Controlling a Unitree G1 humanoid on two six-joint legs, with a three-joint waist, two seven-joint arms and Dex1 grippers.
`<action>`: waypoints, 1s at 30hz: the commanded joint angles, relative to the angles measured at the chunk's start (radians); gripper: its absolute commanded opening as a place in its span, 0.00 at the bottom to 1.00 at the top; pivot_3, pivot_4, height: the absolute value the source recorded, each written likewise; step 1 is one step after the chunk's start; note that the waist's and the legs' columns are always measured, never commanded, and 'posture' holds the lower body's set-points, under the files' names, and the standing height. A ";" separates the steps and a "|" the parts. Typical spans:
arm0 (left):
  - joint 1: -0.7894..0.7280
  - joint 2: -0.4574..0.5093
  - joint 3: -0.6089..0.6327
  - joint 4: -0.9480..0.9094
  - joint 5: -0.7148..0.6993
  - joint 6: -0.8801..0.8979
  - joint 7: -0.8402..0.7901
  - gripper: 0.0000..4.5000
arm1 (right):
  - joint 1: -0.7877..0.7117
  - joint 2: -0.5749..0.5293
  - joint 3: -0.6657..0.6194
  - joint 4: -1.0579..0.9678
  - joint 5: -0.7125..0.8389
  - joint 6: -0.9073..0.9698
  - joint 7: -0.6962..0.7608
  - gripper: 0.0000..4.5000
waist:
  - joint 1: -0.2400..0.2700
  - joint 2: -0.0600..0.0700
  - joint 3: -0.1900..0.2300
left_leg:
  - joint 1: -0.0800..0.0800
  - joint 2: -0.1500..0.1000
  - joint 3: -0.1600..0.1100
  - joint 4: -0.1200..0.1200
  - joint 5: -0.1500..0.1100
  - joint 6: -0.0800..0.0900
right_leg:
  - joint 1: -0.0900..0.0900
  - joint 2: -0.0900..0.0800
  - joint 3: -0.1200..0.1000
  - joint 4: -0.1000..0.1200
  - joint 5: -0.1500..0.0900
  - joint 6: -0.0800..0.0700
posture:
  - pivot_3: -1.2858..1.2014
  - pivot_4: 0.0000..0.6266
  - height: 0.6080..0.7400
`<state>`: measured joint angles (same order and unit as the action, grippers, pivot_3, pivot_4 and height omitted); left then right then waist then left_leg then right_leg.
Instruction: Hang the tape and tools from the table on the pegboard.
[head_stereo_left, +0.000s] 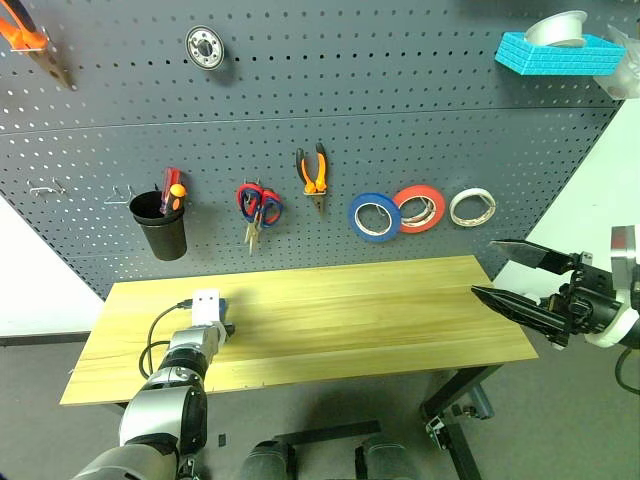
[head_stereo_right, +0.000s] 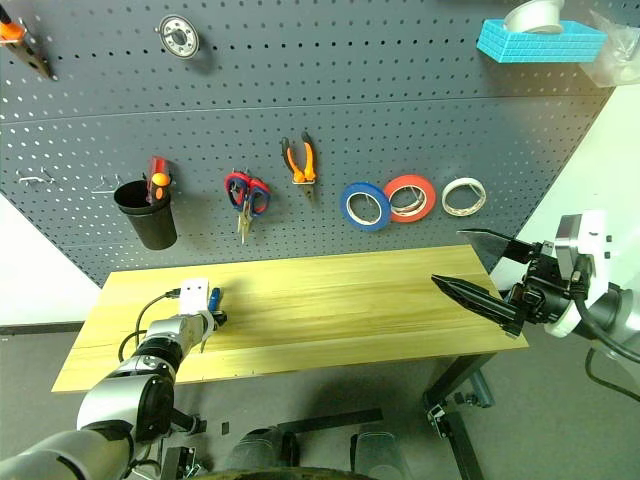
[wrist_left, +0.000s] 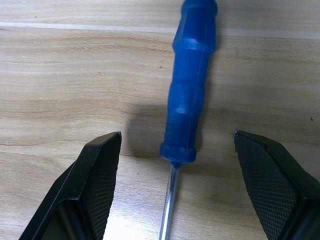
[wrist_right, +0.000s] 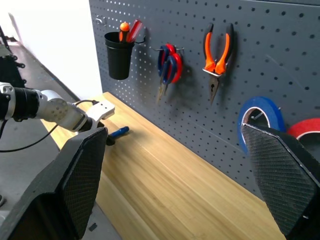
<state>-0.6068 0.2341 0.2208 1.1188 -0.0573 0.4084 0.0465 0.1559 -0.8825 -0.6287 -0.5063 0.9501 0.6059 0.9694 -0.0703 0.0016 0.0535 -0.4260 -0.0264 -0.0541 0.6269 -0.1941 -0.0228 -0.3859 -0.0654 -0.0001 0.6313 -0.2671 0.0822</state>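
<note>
Left gripper (wrist_left: 175, 185) gapes wide, a finger each side of the blue-handled screwdriver (wrist_left: 192, 85) lying on the table (head_stereo_left: 350, 320); right gripper (head_stereo_left: 515, 272) spread empty off its end; pliers (head_stereo_left: 313, 172), scissors (head_stereo_left: 258, 205), blue tape (head_stereo_left: 374, 216) hang on the pegboard (head_stereo_left: 400, 120) beyond

My left gripper (wrist_left: 172, 192) points down with its fingers (wrist_left: 97, 182) wide apart. My right gripper (head_stereo_left: 520, 275) reaches out level, fingers spread wide too.
</note>
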 joint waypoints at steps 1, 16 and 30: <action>-0.031 0.007 -0.004 0.002 0.000 -0.021 0.001 0.70 | -0.001 -0.012 -0.035 -0.030 0.020 0.002 0.001 1.00 | 0.000 0.000 0.000 | 0.000 0.000 0.000 0.000 0.000 0.000 | 0.000 0.000 0.000 0.000 0.000 0.000 | 0.43 0.05 0.82; -0.020 0.002 -0.014 0.001 0.002 -0.023 0.005 0.12 | 0.002 -0.018 -0.049 -0.042 0.035 0.017 0.000 1.00 | 0.000 0.000 0.000 | 0.000 0.000 0.000 0.000 0.000 0.000 | -0.001 0.000 0.000 0.000 0.000 0.000 | 0.43 0.06 0.82; 0.208 -0.004 -0.196 -0.403 0.138 -0.081 -0.005 0.12 | -0.027 -0.012 -0.043 -0.073 0.083 0.014 0.012 1.00 | 0.000 0.000 0.000 | 0.000 0.000 0.000 -0.003 0.000 0.000 | -0.002 -0.001 0.003 0.000 0.000 0.000 | 0.43 0.04 0.82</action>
<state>-0.4035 0.2161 0.0566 0.8075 0.0410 0.3664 0.0388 0.1467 -0.8852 -0.6439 -0.5491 1.0010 0.6281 0.9782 -0.0707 0.0014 0.0536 -0.4264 -0.0262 -0.0540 0.6241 -0.1944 -0.0232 -0.3875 -0.0664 0.0026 0.6308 -0.2673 0.0819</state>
